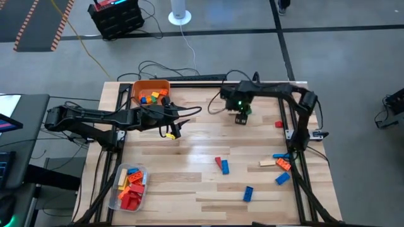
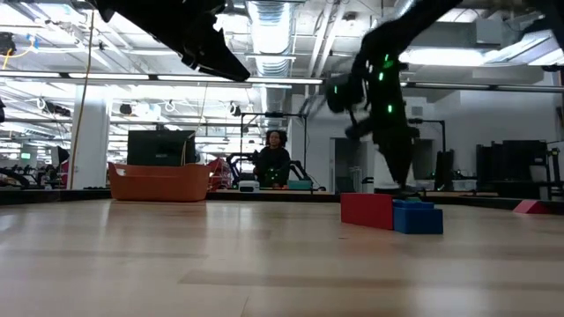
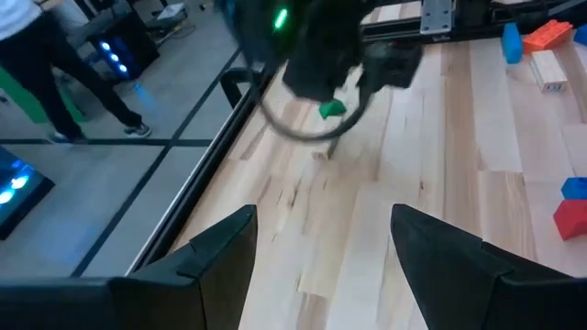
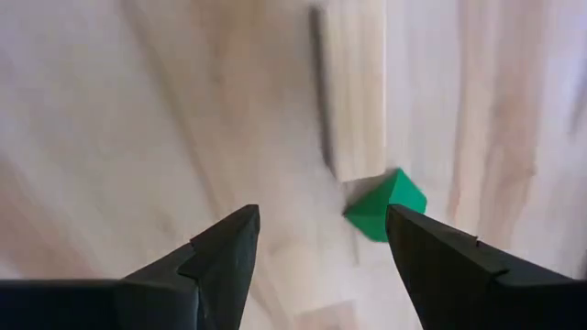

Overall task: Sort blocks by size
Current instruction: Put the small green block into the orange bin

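At the far side of the table: the right gripper (image 1: 242, 117) hangs over a small green block (image 4: 385, 203), fingers spread wide and holding nothing.
Green block: lies on the bare wood just beside the right arm's fingertip in the right wrist view, not yet between the jaws; the left wrist view catches it too, under the right arm's wrist.
Left gripper (image 1: 172, 131): parked over the boards just in front of the orange bin (image 1: 136, 88), jaws apart, nothing in them.
Orange bin: at the far left corner, with a few small blocks (image 1: 153, 97) inside, orange, yellow, blue and green.
Clear tub (image 1: 113, 197): at the near left corner, holding longer bricks (image 1: 131, 187), mostly red and orange.
Loose blocks: a red and blue pair (image 1: 222, 165) mid-table, a blue one (image 1: 248, 193) nearer the front edge, a cluster of blue, orange and tan (image 1: 279, 165) by the right arm's frame, and one red piece (image 1: 278, 124) far right.
Step in hand: by appearances, lining up a pick on the green triangular block; it looks short, so the orange bin seems its likely home.
Next move calls for: shifting sideways so the block sits squarely between the fingers, then lowering and closing. The block lies cornerwise to the jaws, so a turn of the wrist may help.
Background: a person seated far behind the table.
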